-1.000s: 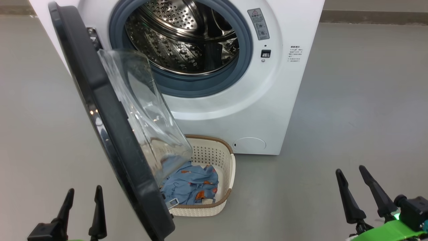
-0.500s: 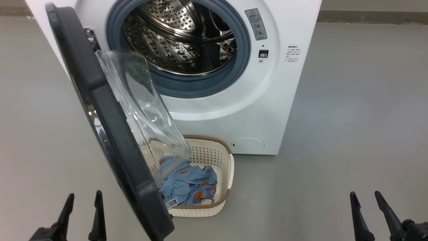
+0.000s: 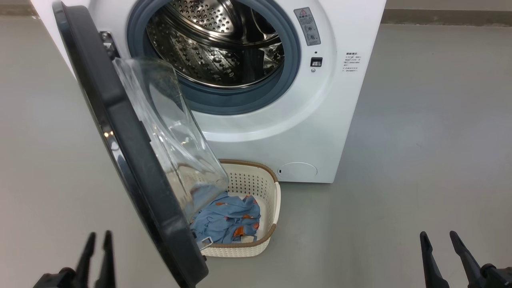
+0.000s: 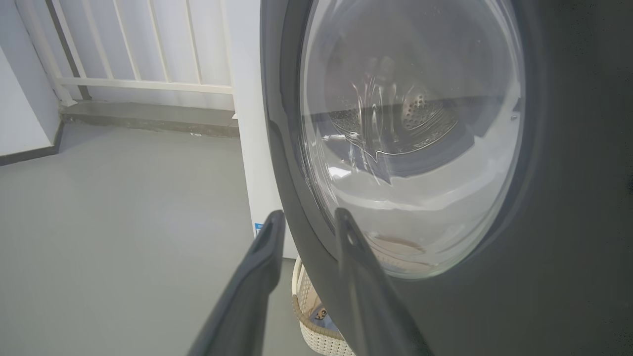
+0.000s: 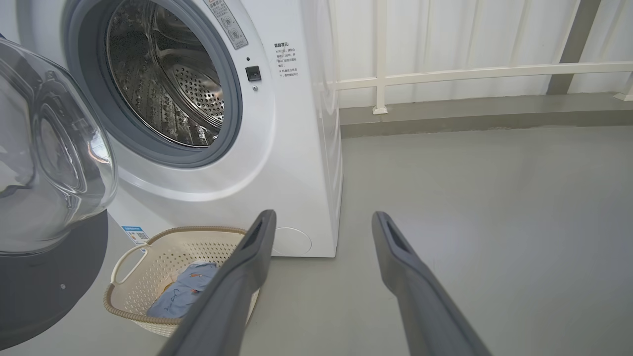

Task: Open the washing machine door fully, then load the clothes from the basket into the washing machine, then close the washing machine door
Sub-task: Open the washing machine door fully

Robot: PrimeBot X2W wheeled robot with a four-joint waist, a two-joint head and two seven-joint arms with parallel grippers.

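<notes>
The washing machine (image 3: pixel 320 132) stands with its steel drum (image 3: pixel 216 44) exposed. The washing machine door (image 3: pixel 120 132) hangs open, swung out toward me, its glass bowl over the basket (image 3: pixel 276 188). Blue printed clothes (image 3: pixel 228 218) lie in the basket on the floor before the machine. My left gripper (image 3: pixel 100 236) is low, left of the door's outer face, fingers narrowly apart and holding nothing. In the left wrist view, the left gripper (image 4: pixel 307 217) points at the door (image 4: pixel 568 198) rim's edge. My right gripper (image 3: pixel 439 236) is open at lower right. In the right wrist view, the right gripper (image 5: pixel 322 217) faces the machine (image 5: pixel 296 148), basket (image 5: pixel 148 262) and clothes (image 5: pixel 185 291).
Grey floor (image 3: pixel 420 140) stretches wide to the right of the machine and to the left of the door. A white railing (image 5: pixel 470 74) on a low kerb runs behind the machine. The open door overhangs the basket's left half.
The left gripper's fingers have drawn closer together. The right gripper sank lower in the head view early on and then stayed. The door, basket and clothes have not moved.
</notes>
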